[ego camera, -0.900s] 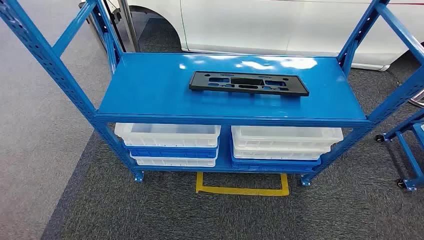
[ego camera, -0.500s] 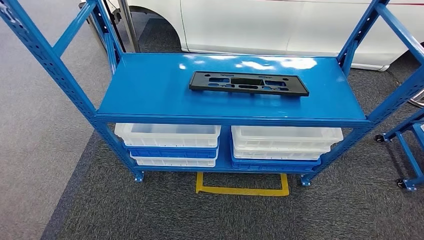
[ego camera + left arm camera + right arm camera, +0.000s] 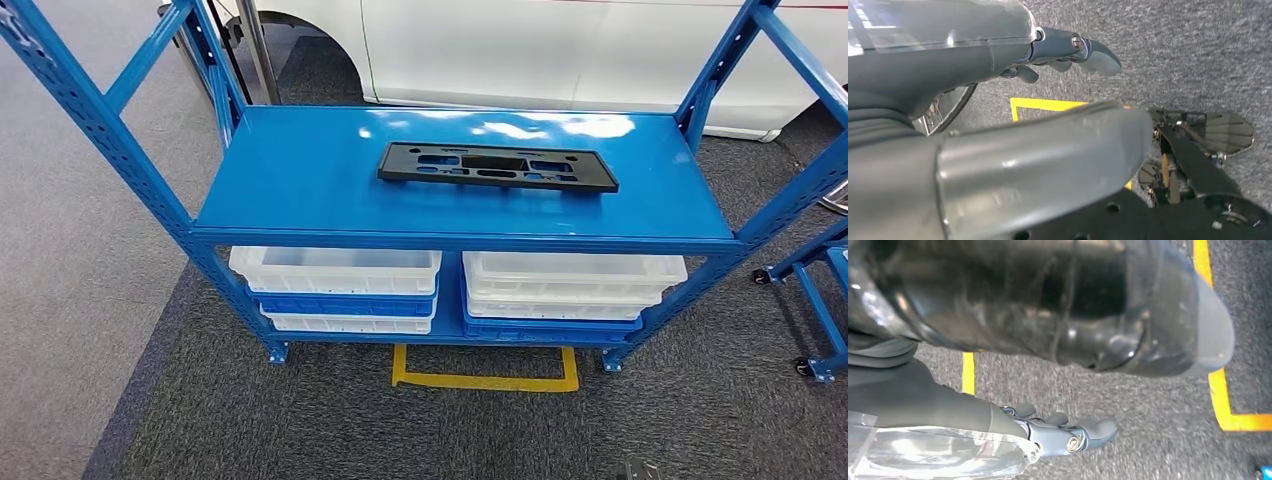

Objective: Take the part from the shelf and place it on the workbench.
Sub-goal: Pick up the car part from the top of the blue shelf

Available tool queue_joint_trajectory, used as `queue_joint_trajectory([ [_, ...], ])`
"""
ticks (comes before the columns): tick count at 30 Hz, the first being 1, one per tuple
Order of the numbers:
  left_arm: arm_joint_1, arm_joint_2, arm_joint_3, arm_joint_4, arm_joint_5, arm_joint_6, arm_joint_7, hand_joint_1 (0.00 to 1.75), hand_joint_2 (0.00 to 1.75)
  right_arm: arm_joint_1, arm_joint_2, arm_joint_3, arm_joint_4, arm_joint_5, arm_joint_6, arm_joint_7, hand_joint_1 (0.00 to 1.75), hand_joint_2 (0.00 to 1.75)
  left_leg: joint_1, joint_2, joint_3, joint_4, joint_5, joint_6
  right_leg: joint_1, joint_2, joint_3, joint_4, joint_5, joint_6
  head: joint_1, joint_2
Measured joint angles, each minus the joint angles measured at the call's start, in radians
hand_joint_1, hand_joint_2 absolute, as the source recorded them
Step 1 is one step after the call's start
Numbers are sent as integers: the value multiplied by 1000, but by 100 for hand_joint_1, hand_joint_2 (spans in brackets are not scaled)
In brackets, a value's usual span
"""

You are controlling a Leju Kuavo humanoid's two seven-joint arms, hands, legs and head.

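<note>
The part (image 3: 497, 166) — a flat black plastic panel with cut-out slots — lies on the top board of the blue shelf (image 3: 300, 190), a little toward the board's right half and nearer its far edge than its near one. Its long axis runs along the length of the board, from the left end to the right end, so both short ends are free to be taken.

The left hand (image 3: 1068, 50) and the right hand (image 3: 1063, 432) hang low over the grey carpet by the yellow floor mark (image 3: 485, 381), well apart from the part and below the board. Both are empty, fingers loosely spread. The part lies forward and up from both hands; judging by its place on the board, the right hand is slightly nearer.

Nothing else rests on the top board. What stands in the way is the board's near edge and the slanted blue uprights (image 3: 90, 110) at either end. White and blue bins (image 3: 335, 270) sit stacked underneath.
</note>
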Motion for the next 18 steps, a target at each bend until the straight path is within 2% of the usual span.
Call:
queue_joint_trajectory([
  [4,-2,-2,5,2,-6,7,0,0,0,-15,-6,-2,-41,38,8,-145,0,0,0,1,-3,0,0,0,1,0,0,1,0,0,0,0],
  [5,-3,-2,7,3,-8,9,-1,0,0,-18,-6,0,-96,54,21,-143,0,0,0,1,-3,0,0,0,1,0,0,1,0,0,0,0],
  [8,-5,-3,14,5,-17,11,-3,0,0,-35,-18,13,-316,89,54,-49,0,0,0,1,0,0,2,1,-1,0,0,2,0,0,0,0],
  [9,-5,-3,16,6,-21,10,-3,0,0,-45,-29,20,-371,100,56,-41,0,0,0,0,1,0,2,2,-1,0,0,2,0,0,0,0],
  [14,-5,-3,25,8,-43,2,2,0,0,-63,-87,73,-638,159,68,-81,0,0,-1,-2,0,1,2,2,-2,-2,0,2,1,1,0,0],
  [18,-5,-3,29,8,-58,1,8,0,0,-37,-119,129,-883,167,82,-43,0,0,-1,-3,-1,1,2,2,-2,-3,-1,2,1,1,0,0],
])
